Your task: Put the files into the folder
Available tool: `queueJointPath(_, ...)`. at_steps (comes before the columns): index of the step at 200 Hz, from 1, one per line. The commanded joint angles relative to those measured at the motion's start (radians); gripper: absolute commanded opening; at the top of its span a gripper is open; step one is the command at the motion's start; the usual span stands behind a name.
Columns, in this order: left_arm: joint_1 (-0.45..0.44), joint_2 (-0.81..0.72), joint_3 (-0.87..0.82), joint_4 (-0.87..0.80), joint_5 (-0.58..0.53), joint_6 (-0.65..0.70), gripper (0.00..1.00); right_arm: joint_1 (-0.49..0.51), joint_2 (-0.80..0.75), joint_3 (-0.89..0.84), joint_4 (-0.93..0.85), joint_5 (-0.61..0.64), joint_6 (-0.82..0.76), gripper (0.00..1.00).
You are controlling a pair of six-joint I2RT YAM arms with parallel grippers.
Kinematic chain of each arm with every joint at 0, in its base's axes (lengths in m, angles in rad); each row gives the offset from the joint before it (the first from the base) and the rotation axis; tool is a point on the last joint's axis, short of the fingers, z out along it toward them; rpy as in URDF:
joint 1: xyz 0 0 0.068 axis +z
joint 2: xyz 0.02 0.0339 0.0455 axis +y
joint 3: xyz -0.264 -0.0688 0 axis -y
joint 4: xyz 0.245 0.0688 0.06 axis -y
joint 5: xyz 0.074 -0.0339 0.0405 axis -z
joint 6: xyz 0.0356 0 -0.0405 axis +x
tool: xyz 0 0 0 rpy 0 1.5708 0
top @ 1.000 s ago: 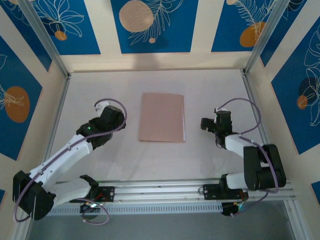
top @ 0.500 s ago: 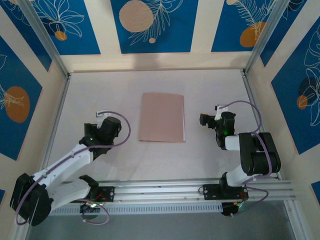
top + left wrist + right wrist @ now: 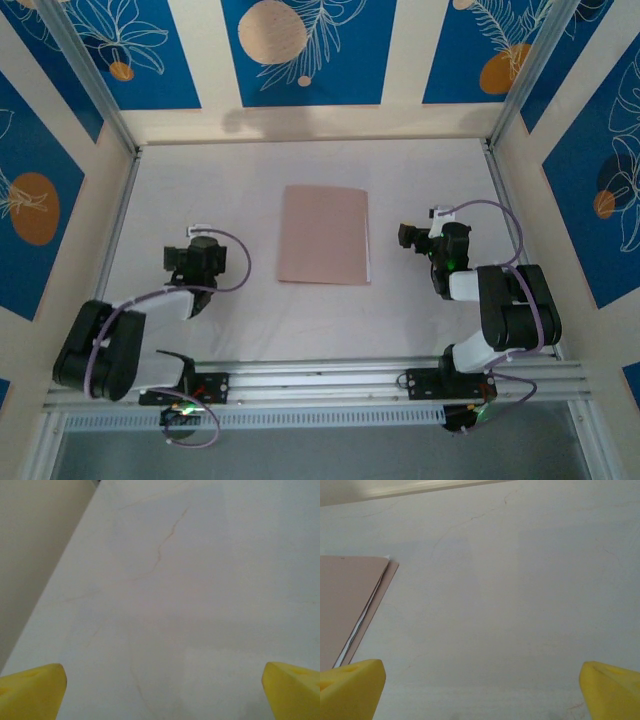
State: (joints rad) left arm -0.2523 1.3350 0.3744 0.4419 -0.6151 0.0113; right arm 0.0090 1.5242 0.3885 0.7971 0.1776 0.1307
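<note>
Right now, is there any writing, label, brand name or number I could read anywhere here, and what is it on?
No text can be read anywhere.
The folder: plain pinkish-tan cover, unmarked.
The files: a thin white edge peeks from the folder, with no print showing.
The wall panels: blue with leaf and circle drawings, no letters.
The robot arms: any markings are too small to tell.

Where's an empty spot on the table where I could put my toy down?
Widest bare table lies behind the folder, up to the back wall. Also free: between folder and left gripper. Tightest between folder and right gripper.
</note>
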Motion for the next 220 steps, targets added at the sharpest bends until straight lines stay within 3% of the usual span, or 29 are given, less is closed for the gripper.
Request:
queueJointPath(1,0.045,0.065,0.030,0.272,0.127,0.052,1.00,0.004,-0.002,0.015,0.032,-0.010,-0.013,0.99)
queueJointPath(16,0.074,0.127,0.026,0.372,0.206,0.049,1.00,0.004,-0.002,0.015,0.033,-0.010,-0.014,0.99)
queueJointPath(29,0.088,0.188,0.003,0.489,0.210,0.044,1.00,0.004,-0.001,0.015,0.034,-0.010,-0.014,0.99)
queueJointPath(42,0.100,0.165,0.006,0.430,0.264,0.030,1.00,0.004,-0.002,0.014,0.034,-0.010,-0.014,0.99)
queueJointPath(57,0.102,0.212,-0.079,0.601,0.320,0.048,1.00,0.004,-0.002,0.014,0.034,-0.011,-0.014,0.99)
queueJointPath(65,0.101,0.271,-0.137,0.829,0.316,0.067,1.00,0.005,-0.002,0.014,0.034,-0.010,-0.014,0.99)
queueJointPath(72,0.104,0.275,-0.171,0.894,0.325,0.057,1.00,0.005,-0.002,0.014,0.034,-0.010,-0.014,0.99)
queueJointPath(93,0.107,0.261,-0.145,0.829,0.326,0.055,1.00,0.005,-0.002,0.015,0.035,-0.009,-0.014,0.99)
queueJointPath(106,0.116,0.233,-0.075,0.654,0.316,0.029,1.00,0.004,-0.002,0.014,0.033,-0.009,-0.014,0.99)
queueJointPath(119,0.148,0.231,-0.001,0.498,0.381,0.011,1.00,0.005,-0.002,0.015,0.032,-0.009,-0.014,0.99)
queueJointPath(128,0.173,0.230,-0.016,0.524,0.425,-0.003,1.00,0.005,-0.001,0.015,0.032,-0.009,-0.014,0.99)
queueJointPath(220,0.173,0.229,-0.020,0.531,0.422,0.000,1.00,0.005,-0.002,0.015,0.032,-0.009,-0.013,0.99)
